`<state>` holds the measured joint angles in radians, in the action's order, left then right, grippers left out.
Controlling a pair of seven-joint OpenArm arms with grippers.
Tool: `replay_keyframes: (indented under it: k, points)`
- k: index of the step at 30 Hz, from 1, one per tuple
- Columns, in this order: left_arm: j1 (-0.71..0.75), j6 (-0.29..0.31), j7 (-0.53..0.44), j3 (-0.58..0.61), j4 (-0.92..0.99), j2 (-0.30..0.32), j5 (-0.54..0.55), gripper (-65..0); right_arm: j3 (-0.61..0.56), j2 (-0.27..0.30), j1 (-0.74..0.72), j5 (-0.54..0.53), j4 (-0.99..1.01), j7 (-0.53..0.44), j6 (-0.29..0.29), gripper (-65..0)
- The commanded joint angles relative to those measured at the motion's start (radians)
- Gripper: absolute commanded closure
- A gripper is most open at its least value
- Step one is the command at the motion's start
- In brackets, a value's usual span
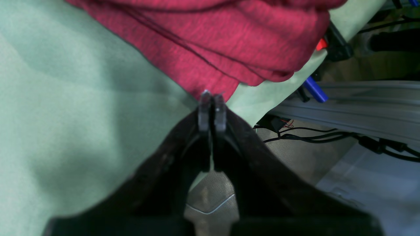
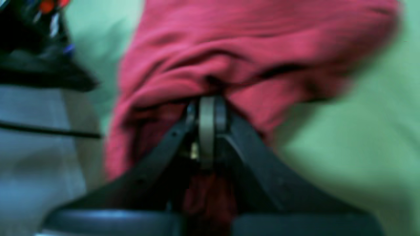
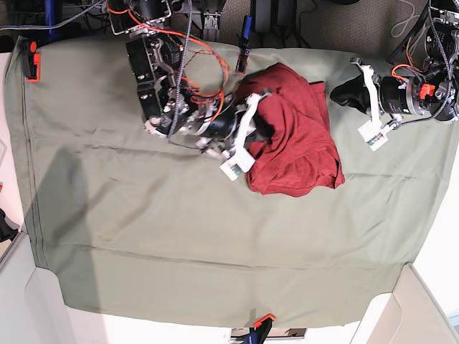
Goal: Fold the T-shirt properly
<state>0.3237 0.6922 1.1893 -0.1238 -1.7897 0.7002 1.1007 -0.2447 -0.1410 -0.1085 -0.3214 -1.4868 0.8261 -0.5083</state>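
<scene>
The maroon T-shirt (image 3: 297, 143) lies bunched in thick folds on the sage-green cloth (image 3: 179, 236), at the back right of centre. My right gripper (image 3: 262, 127) is at the shirt's left side. In the right wrist view it (image 2: 206, 100) is shut on the T-shirt (image 2: 249, 42), with fabric heaped over the tips and hanging below them. My left gripper (image 3: 336, 93) is at the shirt's far right corner. In the left wrist view it (image 1: 212, 95) is shut, its tips right at the edge of the T-shirt (image 1: 229, 42), with no fabric seen between them.
The green cloth (image 1: 65, 98) covers the table. Clamps hold it: an orange one (image 3: 32, 61) at the back left, a blue one (image 3: 246, 36) at the back by the shirt, and one (image 3: 259, 326) at the front edge. Cables (image 1: 311, 136) hang past the table edge.
</scene>
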Motion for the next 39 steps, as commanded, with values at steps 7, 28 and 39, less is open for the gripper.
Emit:
replay_keyframes:
  k: [7,28,39]
  points:
    - [-0.008,0.006,-0.010,-0.010,-0.024,0.017,0.043,0.0,0.159,0.005,-0.113,-0.065,-0.026,-0.005,0.000,0.0]
    - [-0.016,0.006,-0.115,-0.004,-0.078,-0.141,-0.028,0.0,-0.158,-0.007,-0.182,-0.011,0.076,-0.067,-0.013,0.0]
    - [-0.088,0.006,-0.147,0.013,0.248,-0.136,-0.111,0.0,-0.159,-0.003,-0.185,0.113,0.306,-0.164,-0.012,0.0]
